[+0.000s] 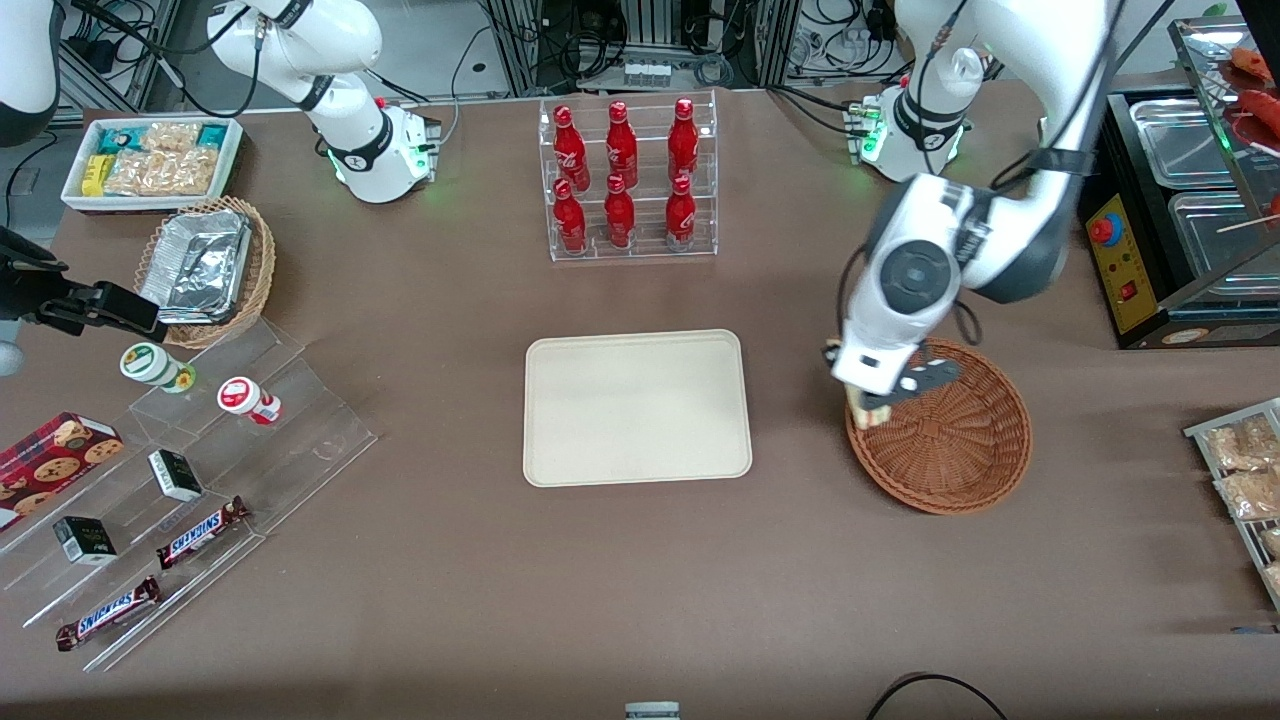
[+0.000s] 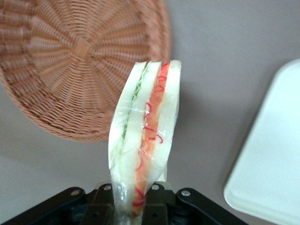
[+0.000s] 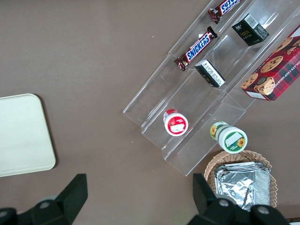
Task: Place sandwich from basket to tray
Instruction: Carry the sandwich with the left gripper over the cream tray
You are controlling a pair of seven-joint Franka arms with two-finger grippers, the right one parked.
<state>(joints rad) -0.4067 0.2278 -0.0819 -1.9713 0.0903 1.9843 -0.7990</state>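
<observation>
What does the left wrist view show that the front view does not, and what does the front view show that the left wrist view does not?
Only the left wrist view shows the filling layers of the wrapped triangular white-bread sandwich, orange-red and green, clamped in the left gripper. Only the front view shows the six red bottles in a clear rack and the whole arm. Both show the round reddish-brown wicker basket, the cream rectangular tray and the brown table.

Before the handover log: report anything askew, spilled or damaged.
Nothing stands out. The hand is shut on the wrapped sandwich above the basket rim; the wrap looks intact. The tray lies bare and flat.
</observation>
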